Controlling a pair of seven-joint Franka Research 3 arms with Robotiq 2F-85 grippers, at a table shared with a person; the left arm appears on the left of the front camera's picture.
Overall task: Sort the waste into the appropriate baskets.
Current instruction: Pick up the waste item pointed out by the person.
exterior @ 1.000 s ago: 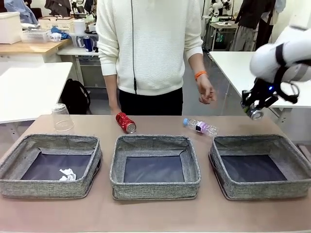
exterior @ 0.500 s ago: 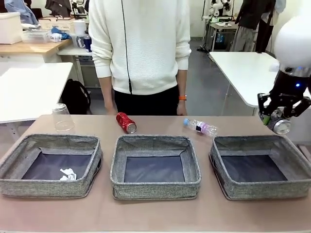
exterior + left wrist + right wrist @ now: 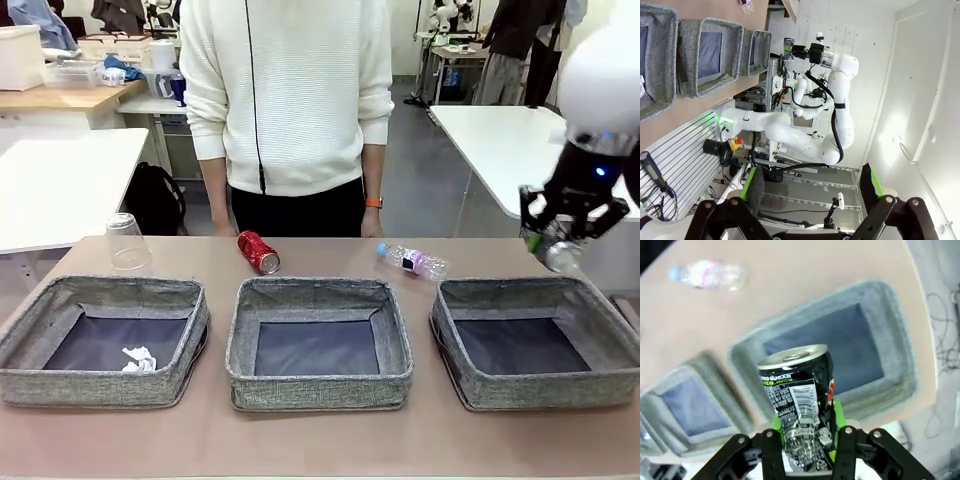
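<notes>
1 dark can (image 3: pixel 799 390) sits pinched in the right gripper (image 3: pixel 555 245) above a basket (image 3: pixel 530 388); left gripper (image 3: pixel 810 184) spread.

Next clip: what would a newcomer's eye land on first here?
The right pincer, raised at the right end of the table, is shut on a dented dark can just above the right basket. Next comes the row of three grey baskets: the left basket holds a white paper wad. A red can lies beyond the middle basket, in front of a person in a white sweater.
</notes>
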